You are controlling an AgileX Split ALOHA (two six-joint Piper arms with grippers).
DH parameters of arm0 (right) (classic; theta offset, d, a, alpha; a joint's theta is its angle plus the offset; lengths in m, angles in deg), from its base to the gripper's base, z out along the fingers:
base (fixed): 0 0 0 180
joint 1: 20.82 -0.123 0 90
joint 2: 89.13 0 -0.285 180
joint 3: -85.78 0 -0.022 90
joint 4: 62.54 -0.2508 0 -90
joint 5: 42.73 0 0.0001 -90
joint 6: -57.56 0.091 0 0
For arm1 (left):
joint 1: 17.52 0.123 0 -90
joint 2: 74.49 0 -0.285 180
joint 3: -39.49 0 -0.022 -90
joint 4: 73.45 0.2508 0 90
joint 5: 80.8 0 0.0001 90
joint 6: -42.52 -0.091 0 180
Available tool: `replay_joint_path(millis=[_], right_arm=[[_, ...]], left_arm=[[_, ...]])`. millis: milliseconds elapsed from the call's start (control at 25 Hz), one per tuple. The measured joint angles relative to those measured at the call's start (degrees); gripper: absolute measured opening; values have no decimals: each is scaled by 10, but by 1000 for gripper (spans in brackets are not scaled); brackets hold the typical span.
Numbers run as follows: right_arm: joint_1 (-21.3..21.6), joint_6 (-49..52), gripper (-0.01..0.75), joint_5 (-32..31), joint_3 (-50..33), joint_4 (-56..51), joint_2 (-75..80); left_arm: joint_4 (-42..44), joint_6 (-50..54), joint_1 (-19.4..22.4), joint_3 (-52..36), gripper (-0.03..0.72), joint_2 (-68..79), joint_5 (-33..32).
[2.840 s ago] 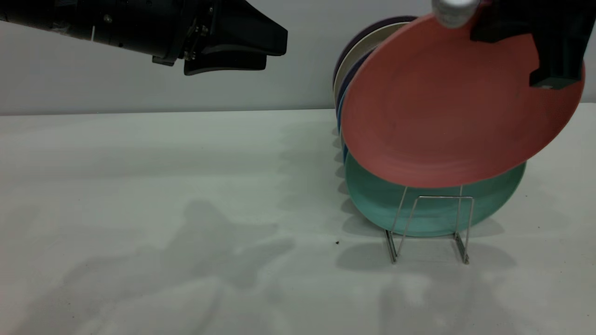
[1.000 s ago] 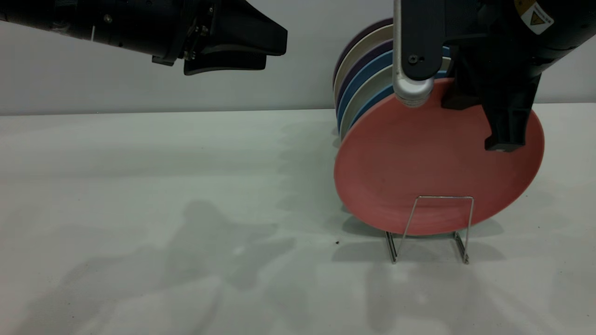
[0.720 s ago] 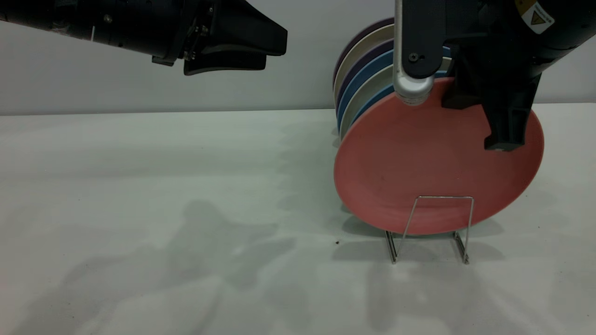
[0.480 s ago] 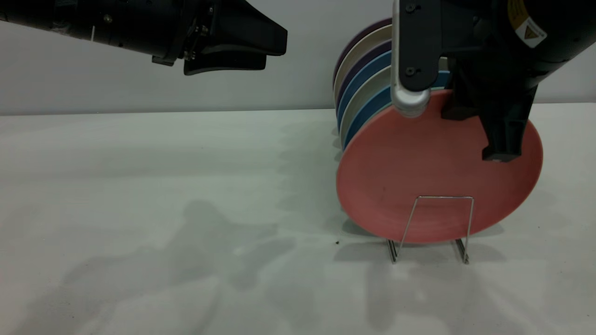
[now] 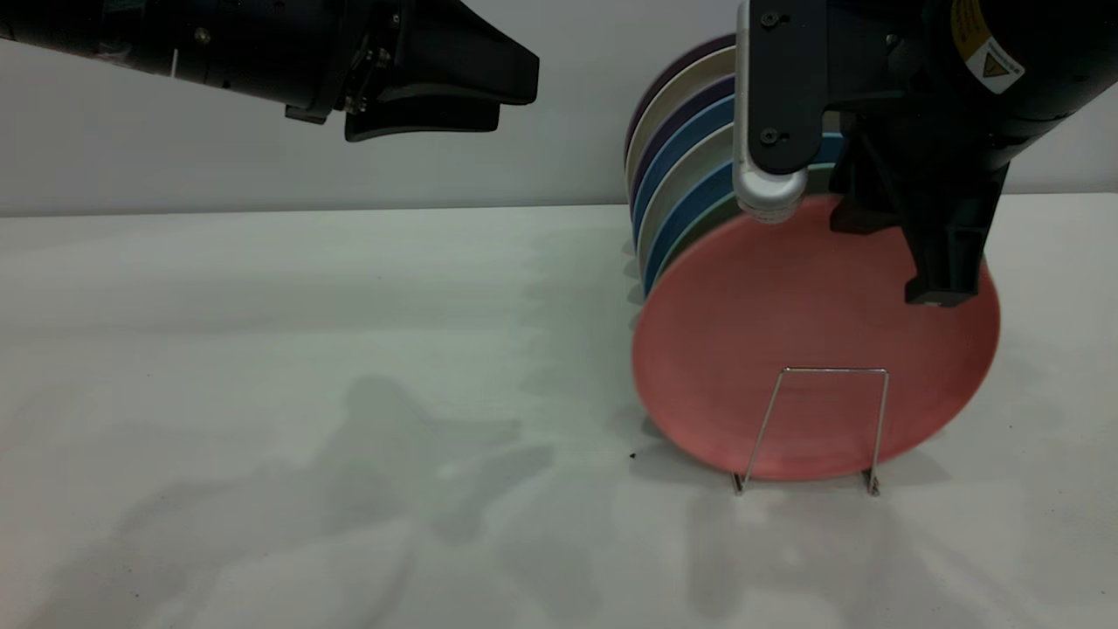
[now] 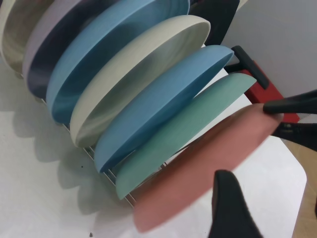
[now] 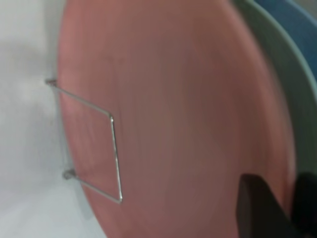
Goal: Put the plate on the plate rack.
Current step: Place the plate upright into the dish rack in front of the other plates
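Exterior view: matte round plate (image 5: 786, 349) behind thin wire plate rack (image 5: 825, 428).

plate (image 5: 786, 349): salmon-pink, on edge, tilted, frontmost slot | plate rack (image 5: 825, 419): silver wire, front loop before plate

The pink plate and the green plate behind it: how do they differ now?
The pink plate is salmon and frontmost, behind the plate rack's front loop; the green plate is teal, one place back. The right gripper is letting go of the pink plate's rim; nothing holds the green plate. Both lean alike.
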Motion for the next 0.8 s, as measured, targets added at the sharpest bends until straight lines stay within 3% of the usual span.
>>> replay_joint_path(millis=[200,560,800], right_arm=[[0,0,280,-7,0,0,0],[0,0,292,-54,0,-3,-35],[0,11,292,-85,0,-59,-107]], left_arm=[[0,0,0,0,445,0,0],[0,0,0,0,445,-2,0],[27,4,0,0,445,-32,12]])
